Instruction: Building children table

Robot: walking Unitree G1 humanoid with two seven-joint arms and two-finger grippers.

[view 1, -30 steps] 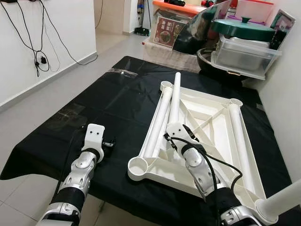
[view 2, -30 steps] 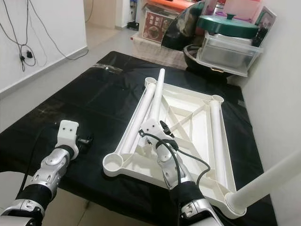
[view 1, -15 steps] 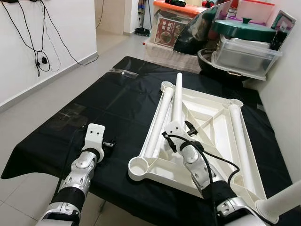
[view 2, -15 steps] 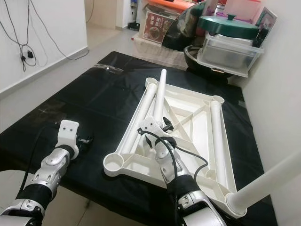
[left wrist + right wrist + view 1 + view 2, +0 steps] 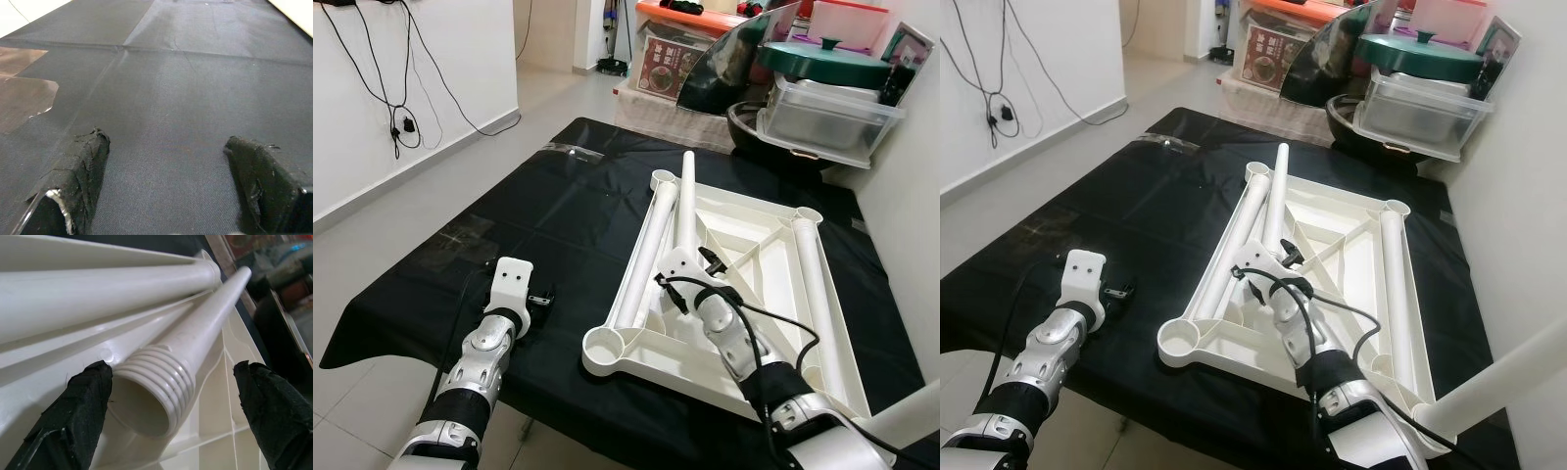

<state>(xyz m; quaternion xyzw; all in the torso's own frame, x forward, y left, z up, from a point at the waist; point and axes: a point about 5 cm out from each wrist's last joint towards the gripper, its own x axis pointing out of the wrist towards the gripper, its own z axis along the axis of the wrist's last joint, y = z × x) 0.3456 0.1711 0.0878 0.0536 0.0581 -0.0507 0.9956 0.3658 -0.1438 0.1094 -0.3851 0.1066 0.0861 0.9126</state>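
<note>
left gripper (image 5: 164,188): fingers spread wide, nothing between them; hovers over the black cloth (image 5: 548,211) near its front edge, left of the tabletop. Finger pads wrapped in frayed black tape.
right gripper (image 5: 171,401): fingers apart, straddling the threaded end of the loose leg (image 5: 685,201), not clamped on it. Since 1.0 s ago it has pushed forward along the leg; wrist now sits further up the tabletop.
tabletop (image 5: 773,245): white moulded plastic, upside down on the cloth, ribbed underside with diagonal braces, round sockets at the corners.
loose leg: smooth tapered white tube, ridged screw thread at the near end, lying at a slant across the left side of the tabletop, far tip past its rim.
other legs: one tube (image 5: 646,250) along the left rail, one (image 5: 813,279) along the right rail, both lying flat.
cloth: matte woven, creased, shiny tape patch at the left.
far end: clear plastic tub (image 5: 827,117) under a green lid (image 5: 822,61); cables (image 5: 396,108) on the left wall.
camera: shifted slightly vs earlier; parts unmoved except the loose leg's near end, shifted slightly right.
</note>
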